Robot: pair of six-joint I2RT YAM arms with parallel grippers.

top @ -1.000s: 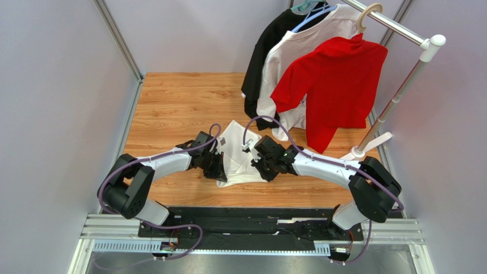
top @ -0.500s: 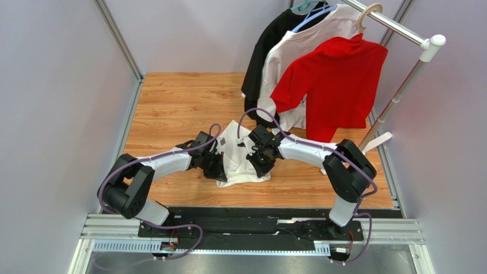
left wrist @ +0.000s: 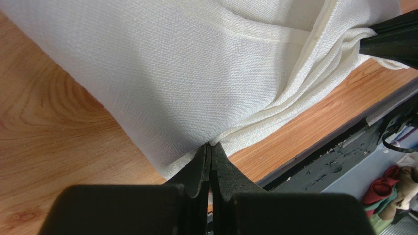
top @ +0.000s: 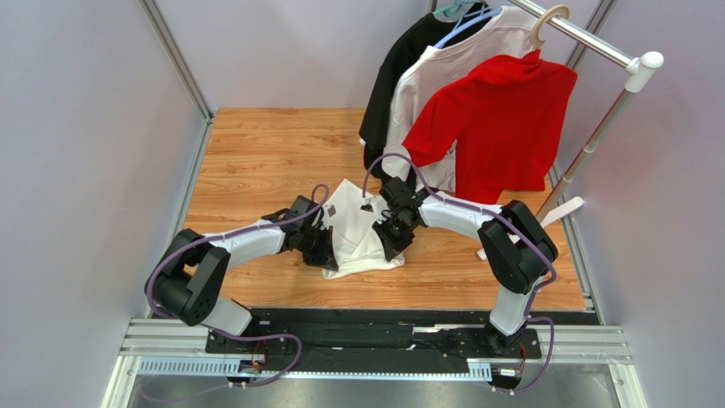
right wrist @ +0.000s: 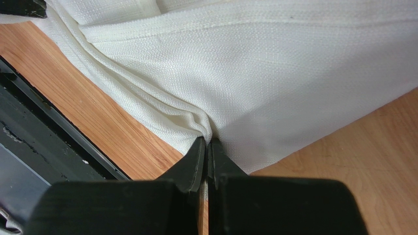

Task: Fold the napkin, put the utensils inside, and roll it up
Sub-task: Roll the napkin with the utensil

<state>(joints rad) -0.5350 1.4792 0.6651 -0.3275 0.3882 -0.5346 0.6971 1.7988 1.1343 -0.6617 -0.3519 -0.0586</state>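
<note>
Pinched shut, my left claw (left wrist: 211, 149) had the napkin (left wrist: 196, 73) by its near-left edge, w/ a bunch of stacked folds gathered right at the tips. That arm sat the same as a sec ago, no shift I could see from the top view.

My right claw (right wrist: 207, 143) was also pressed together on the cloth, at the near-right edge, layered folds running into the pinch. What differed was on this side. A sec ago my right elbow hung far out to the right, near the rack's foot. By now it had swung in & toward the far side, so the forearm reached the cloth from further back. The tips stayed shut in that time.

The napkin lay bunched on the wood table (top: 255, 144), mid-width & toward the near edge, stretched between both claws, approx. where it was before. Its near-right corner looked pulled out a touch more.

Across the cloth, each wrist cam caught the tip of the other claw. The rack (top: 588, 153) w/ the red shirt (top: 502, 119) stood at the far right, apart from the cloth.
</note>
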